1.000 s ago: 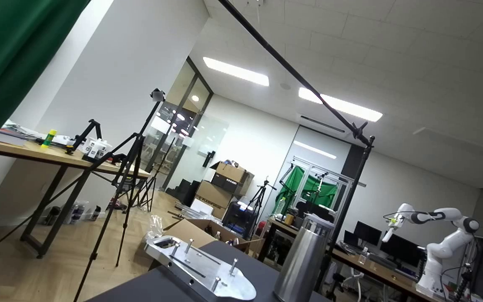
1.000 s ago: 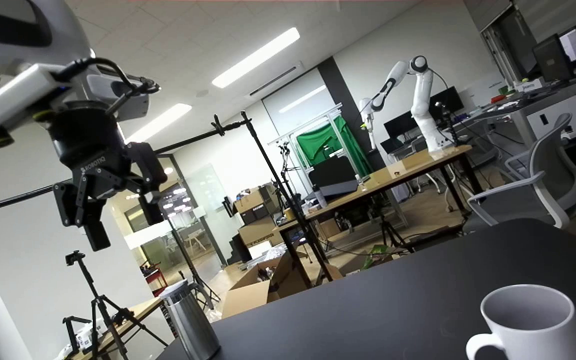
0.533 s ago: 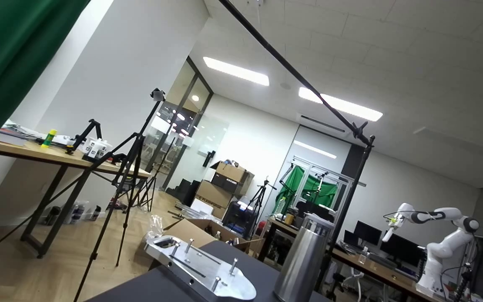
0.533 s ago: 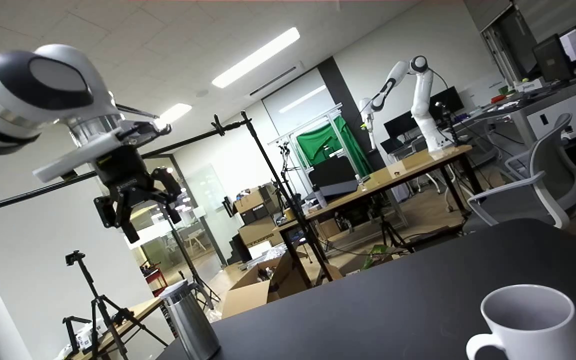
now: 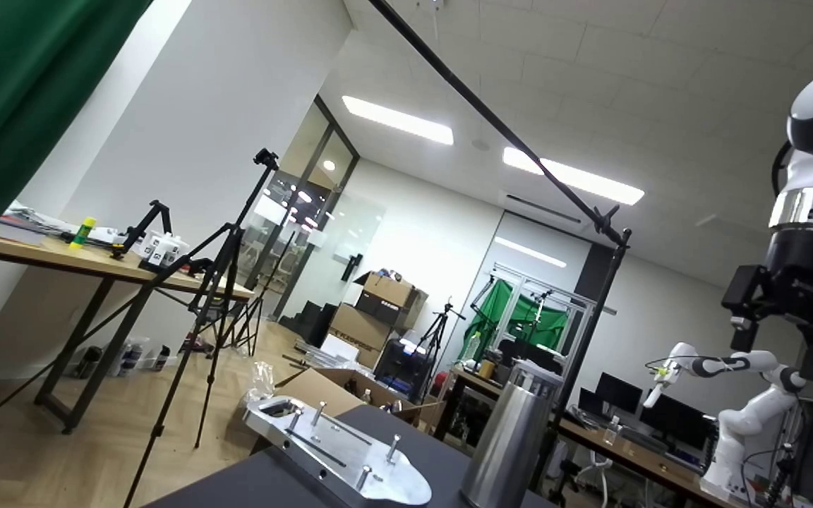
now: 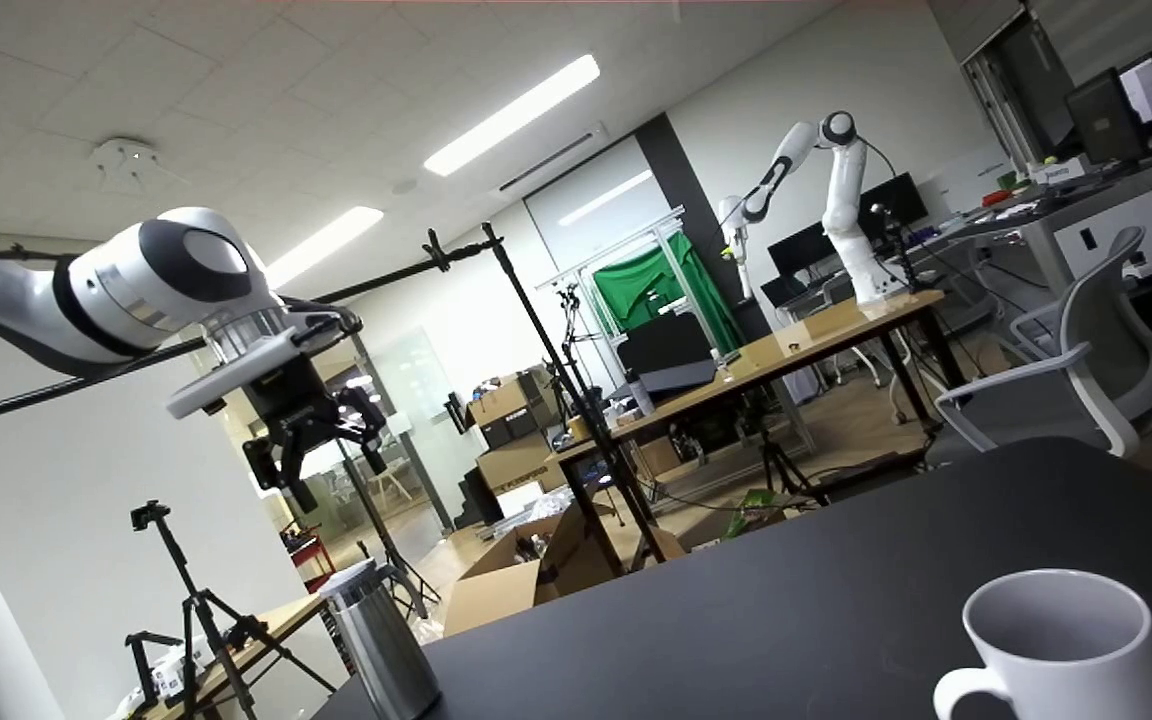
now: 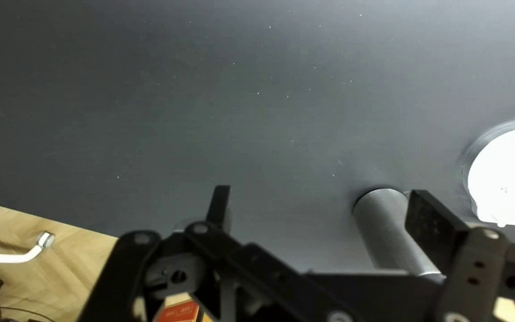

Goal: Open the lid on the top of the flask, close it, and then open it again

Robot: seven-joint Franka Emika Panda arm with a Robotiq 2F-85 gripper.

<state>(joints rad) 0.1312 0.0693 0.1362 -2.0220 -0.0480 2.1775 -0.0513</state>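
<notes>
The flask (image 5: 509, 444), a tall silver-grey metal cylinder, stands upright on the dark table; it also shows in an exterior view (image 6: 386, 645) and in the wrist view (image 7: 385, 228). Its grey lid (image 5: 539, 370) lies flat on its top, also seen in an exterior view (image 6: 348, 578); in the wrist view my gripper hides most of it. A curved handle (image 6: 404, 585) sits at the flask's side. My gripper (image 6: 338, 478) is open, empty and points down, apart from the flask and higher than it, also in an exterior view (image 5: 779, 351). In the wrist view the flask appears between the fingers (image 7: 322, 201), nearer the right one.
A flat white device (image 5: 350, 451) with upright bolts lies on the table beside the flask; its edge shows in the wrist view (image 7: 508, 174). A white mug (image 6: 1071, 655) stands on the dark table (image 6: 736, 620). The table edge borders the floor (image 7: 56, 264).
In an exterior view my arm has moved right and farther from the camera. In an exterior view it has come into sight at the right edge. The flask and lid have not moved.
</notes>
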